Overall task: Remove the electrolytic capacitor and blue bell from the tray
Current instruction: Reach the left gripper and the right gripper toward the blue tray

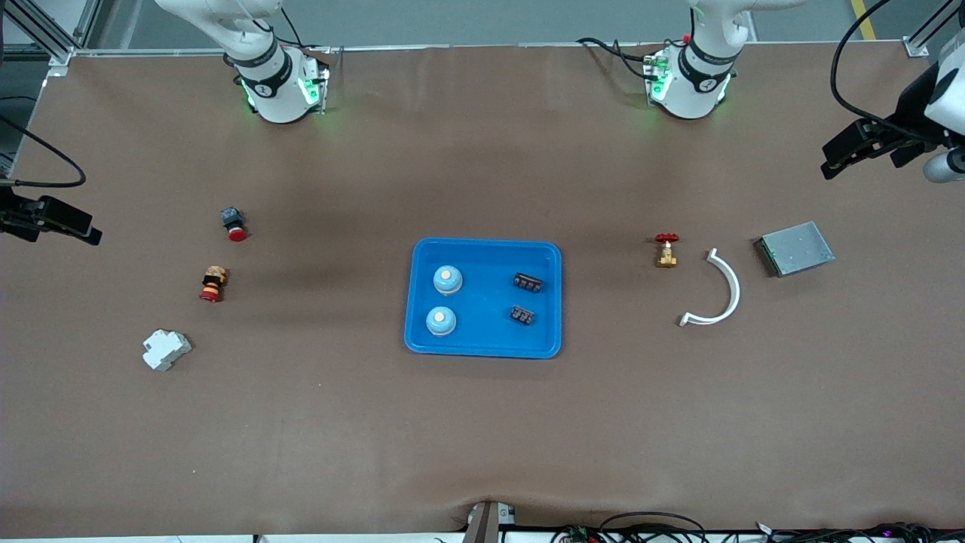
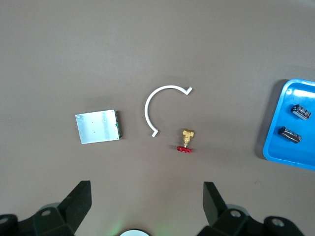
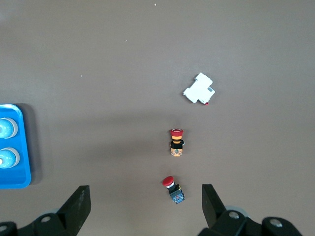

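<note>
A brown table (image 1: 482, 422) is carrying a blue tray (image 1: 482, 347) holding two bells (image 1: 447, 280) and two capacitors (image 1: 527, 283). The left gripper (image 2: 145, 201) and right gripper (image 3: 145, 201) are hanging spread wide and empty over the table's ends, both arms waiting.

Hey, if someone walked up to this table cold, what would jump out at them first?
The bright blue tray at the table's middle, holding two pale blue bells and two small black capacitors. Next, the scattered parts: red-capped push buttons and a white breaker toward the right arm's end, and a red-handled brass valve, white curved clip and grey metal box toward the left arm's end.
</note>
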### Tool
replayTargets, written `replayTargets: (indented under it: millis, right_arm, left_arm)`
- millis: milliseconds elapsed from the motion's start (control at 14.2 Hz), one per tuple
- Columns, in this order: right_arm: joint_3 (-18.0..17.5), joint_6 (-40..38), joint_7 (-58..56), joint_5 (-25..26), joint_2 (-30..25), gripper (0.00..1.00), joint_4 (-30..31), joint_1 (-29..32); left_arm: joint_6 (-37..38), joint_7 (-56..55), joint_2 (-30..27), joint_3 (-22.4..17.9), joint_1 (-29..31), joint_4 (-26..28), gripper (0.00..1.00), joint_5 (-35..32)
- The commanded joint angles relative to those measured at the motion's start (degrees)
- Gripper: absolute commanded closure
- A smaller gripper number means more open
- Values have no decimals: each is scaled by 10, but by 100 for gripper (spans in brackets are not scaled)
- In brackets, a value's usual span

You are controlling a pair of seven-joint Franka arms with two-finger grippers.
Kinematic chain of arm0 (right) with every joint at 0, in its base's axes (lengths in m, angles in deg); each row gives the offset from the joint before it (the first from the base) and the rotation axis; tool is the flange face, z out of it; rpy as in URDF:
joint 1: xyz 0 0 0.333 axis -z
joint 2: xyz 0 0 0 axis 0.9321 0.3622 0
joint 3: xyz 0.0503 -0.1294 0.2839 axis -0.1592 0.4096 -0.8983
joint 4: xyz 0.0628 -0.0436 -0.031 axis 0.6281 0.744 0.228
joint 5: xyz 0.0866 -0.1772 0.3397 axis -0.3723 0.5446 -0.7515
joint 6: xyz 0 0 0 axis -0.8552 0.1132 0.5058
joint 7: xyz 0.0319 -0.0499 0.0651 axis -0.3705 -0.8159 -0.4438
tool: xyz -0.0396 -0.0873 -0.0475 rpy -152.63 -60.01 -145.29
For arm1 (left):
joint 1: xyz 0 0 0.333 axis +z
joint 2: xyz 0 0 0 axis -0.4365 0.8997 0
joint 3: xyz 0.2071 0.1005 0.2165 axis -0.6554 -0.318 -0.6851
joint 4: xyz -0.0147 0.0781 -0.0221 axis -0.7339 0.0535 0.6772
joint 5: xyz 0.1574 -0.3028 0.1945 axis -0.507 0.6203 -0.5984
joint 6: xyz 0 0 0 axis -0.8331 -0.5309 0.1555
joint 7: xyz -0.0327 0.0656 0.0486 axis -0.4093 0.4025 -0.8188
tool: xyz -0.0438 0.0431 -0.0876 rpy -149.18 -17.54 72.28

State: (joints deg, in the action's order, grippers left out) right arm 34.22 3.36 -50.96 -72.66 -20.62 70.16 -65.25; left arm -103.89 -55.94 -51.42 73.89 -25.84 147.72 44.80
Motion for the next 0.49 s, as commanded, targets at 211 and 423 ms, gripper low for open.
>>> replayTargets:
  millis: [211,423]
  right_arm:
    - [-6,14,-3,-1,-21,0,22,9]
    - [-6,16,-3,11,-21,0,22,7]
  left_arm:
    - [13,13,-1,6,6,-15,0,7]
    - [13,10,20,6,5,-40,0,9]
